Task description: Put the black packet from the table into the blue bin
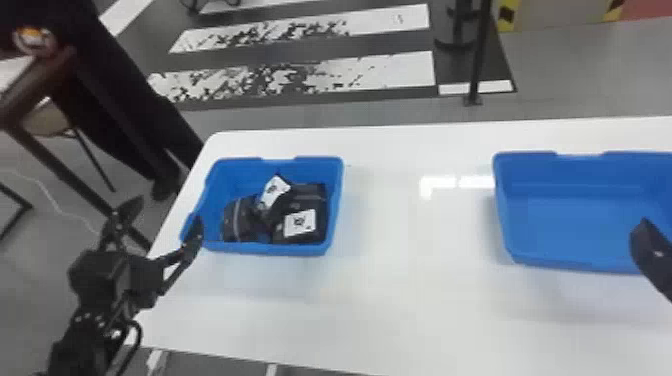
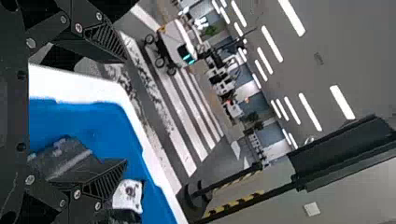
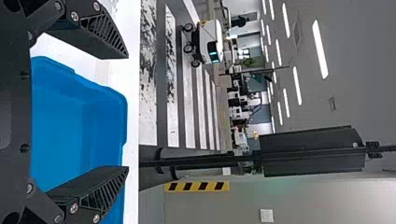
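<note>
My left gripper (image 1: 159, 216) stands open at the left bin's near left corner, one finger over the rim and the other out beyond the table. In its wrist view the left gripper (image 2: 125, 112) has nothing between its fingers. The left blue bin (image 1: 287, 248) holds several black packets (image 1: 311, 200), two with white labels. My right gripper (image 1: 650, 255) is at the right edge, over the near side of the right blue bin (image 1: 590, 225), which holds nothing where it shows. The right wrist view has the right gripper (image 3: 128, 112) open, its fingers wide apart.
Both bins stand on the white table (image 1: 400, 300), with a wide gap of bare tabletop between them. A black post (image 1: 479, 55) rises beyond the table's far edge.
</note>
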### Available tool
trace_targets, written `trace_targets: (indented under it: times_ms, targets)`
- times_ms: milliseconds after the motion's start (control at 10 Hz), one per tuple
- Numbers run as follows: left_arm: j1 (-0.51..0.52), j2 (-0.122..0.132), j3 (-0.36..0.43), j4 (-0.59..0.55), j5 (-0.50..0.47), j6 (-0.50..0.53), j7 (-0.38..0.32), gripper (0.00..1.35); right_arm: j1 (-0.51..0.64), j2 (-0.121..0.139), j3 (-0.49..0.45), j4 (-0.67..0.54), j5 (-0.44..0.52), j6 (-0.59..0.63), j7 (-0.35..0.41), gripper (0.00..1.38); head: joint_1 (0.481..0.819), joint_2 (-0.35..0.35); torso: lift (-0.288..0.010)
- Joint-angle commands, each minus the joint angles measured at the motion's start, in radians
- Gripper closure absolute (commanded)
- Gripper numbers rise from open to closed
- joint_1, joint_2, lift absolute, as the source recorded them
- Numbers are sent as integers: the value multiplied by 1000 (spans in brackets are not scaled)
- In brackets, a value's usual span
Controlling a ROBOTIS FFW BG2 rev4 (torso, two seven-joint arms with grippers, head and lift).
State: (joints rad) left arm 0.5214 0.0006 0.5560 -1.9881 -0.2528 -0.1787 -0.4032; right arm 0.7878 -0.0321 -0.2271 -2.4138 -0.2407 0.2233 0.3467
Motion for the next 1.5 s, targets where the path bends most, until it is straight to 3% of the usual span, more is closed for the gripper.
trace_targets:
  times_ms: [0, 200, 500, 800, 1400]
  targets:
    - [102, -3, 30, -50, 111, -104, 12, 303, 0, 0, 4, 0, 3, 0, 0, 173, 695, 261, -110]
    - [225, -3, -61, -58, 315, -177, 40, 303, 2, 1, 4, 0, 9, 10, 0, 173, 695, 279, -110]
    - [328, -3, -209, -104, 444, -241, 119, 303, 5, 3, 4, -2, 21, 10, 0, 173, 695, 215, -110]
    - [330, -3, -273, -104, 490, -251, 150, 305, 0, 11, 4, -2, 29, 10, 0, 173, 695, 164, -110]
    - [333, -3, -289, -104, 510, -241, 153, 305, -2, 11, 4, -2, 29, 10, 2, 173, 695, 138, -110]
